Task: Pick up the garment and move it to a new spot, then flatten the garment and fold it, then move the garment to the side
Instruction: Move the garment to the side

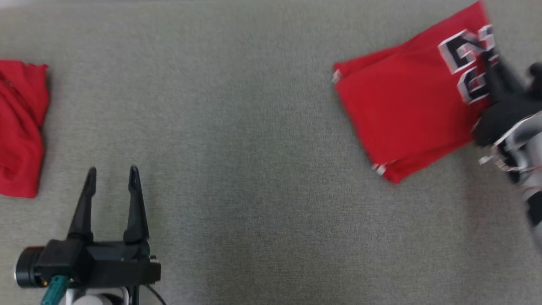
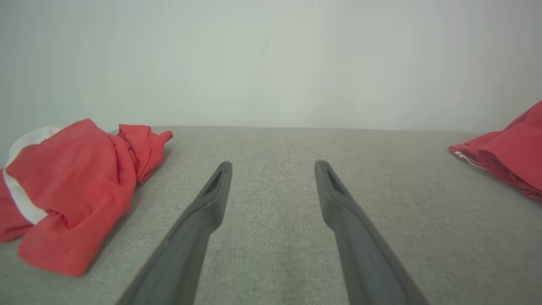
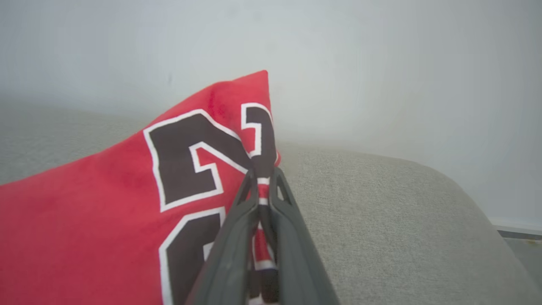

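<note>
Grey woven fabric surface (image 1: 254,169) bears a crumpled red cloth (image 1: 21,127) at far left. Near it, the left gripper (image 1: 113,170) is moving above the surface, wide open and empty. Far right, the right gripper (image 3: 263,173) is closed tightly on the edge of the folded red numbered jersey (image 1: 402,106), probably to drag it aside.

— What sort of place is this, a home?
— Hard to call it one. It looks more like a plain workroom or lab. There's a wide padded top (image 1: 254,178) covered in grey woven cloth, with a rounded corner (image 3: 457,199), set against a pale wall (image 2: 271,59).
— Anything else?
— A strip of skirting board (image 3: 514,228) low down. On the padding lie a red jersey (image 1: 402,106) and a crumpled red garment (image 1: 19,131), well apart.
</note>
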You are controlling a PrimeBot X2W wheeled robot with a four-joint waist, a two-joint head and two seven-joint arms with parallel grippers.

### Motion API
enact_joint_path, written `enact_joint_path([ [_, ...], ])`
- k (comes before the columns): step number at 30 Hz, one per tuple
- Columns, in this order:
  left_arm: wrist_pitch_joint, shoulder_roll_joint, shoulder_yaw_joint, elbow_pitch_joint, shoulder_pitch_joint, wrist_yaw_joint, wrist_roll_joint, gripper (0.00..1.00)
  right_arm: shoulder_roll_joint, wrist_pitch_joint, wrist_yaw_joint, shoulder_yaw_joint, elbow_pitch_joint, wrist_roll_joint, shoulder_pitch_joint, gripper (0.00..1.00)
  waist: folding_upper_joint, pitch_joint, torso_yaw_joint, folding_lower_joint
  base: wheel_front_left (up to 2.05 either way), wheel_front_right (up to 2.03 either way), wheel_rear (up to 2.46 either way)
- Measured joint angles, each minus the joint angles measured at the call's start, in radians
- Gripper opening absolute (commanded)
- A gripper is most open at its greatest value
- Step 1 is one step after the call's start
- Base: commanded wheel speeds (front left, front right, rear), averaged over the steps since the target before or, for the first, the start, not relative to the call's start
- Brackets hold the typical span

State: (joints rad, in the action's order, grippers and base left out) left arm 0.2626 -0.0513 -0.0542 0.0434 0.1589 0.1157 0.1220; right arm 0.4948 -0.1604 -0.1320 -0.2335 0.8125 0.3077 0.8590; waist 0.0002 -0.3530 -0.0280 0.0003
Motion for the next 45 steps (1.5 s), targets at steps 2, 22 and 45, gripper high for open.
enact_joint_path([
  [2, 0.0, -0.001, 0.002, -0.025, 0.019, 0.001, 0.0, 1.0, 0.043, 0.016, 0.0, 0.014, -0.027, 0.0, 0.019, 0.0, 0.0, -0.032, 0.007, 0.0, 0.0, 0.0, 0.0],
  [22, 0.0, -0.037, 0.04, -0.236, 0.131, 0.014, -0.024, 1.0, 0.4, 0.275, 0.0, 0.251, -0.346, -0.016, 0.039, 0.0, -0.0001, -0.317, 0.091, -0.0001, 0.0, 0.0, 0.0],
  [45, 0.0, -0.029, -0.004, -0.195, 0.092, 0.016, -0.018, 1.0, 0.278, 0.232, 0.0, 0.361, -0.496, -0.131, -0.065, 1.0, -0.0001, -0.272, 0.076, -0.0003, 0.0, 0.0, 0.0],
])
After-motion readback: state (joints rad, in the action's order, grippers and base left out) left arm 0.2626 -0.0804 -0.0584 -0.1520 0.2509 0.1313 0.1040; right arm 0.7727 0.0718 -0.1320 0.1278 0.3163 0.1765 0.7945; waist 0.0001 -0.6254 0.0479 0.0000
